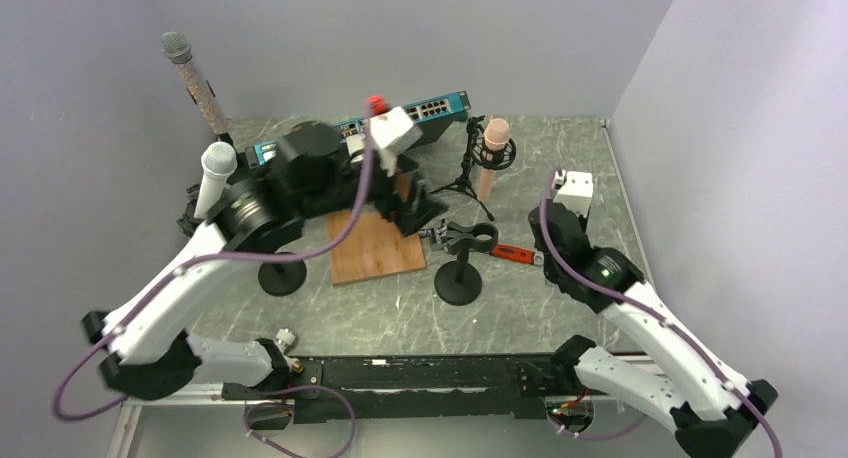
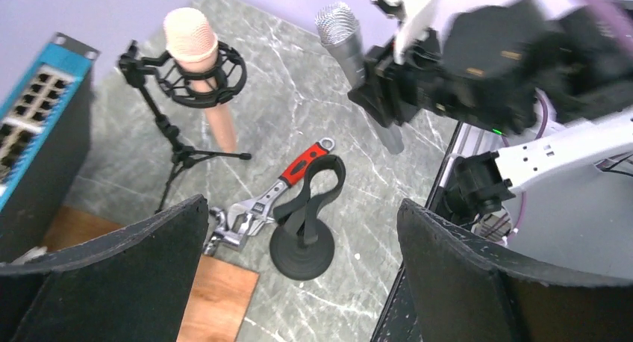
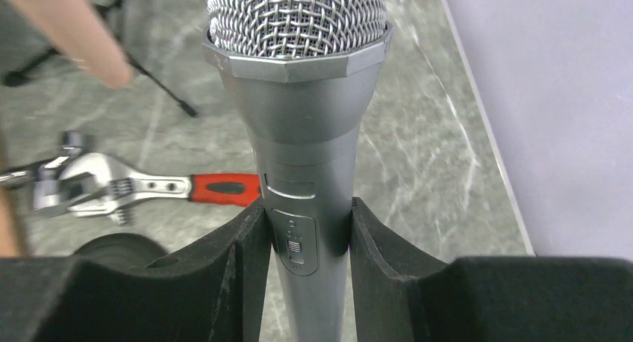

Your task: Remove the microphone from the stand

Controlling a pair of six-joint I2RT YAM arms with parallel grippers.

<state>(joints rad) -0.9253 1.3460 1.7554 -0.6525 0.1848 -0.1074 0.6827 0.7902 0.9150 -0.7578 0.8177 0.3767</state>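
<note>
Microphone [image 3: 298, 133], grey barrel and silver mesh head, clamped in the right gripper [image 3: 304, 241]; left gripper [image 2: 302, 230] wide apart

Handle of microphone [image 3: 302, 133] cut off at bottom edge; wrench [image 3: 149, 187] head blurred; pink microphone [image 3: 69, 27] cropped, blurred.

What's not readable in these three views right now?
Right wrist view: the microphone has its lower end cut off by the bottom edge.
Top view: that microphone, held in the right gripper, is hidden under the right arm.
Left wrist view: the network switch is cut by the left edge.
</note>
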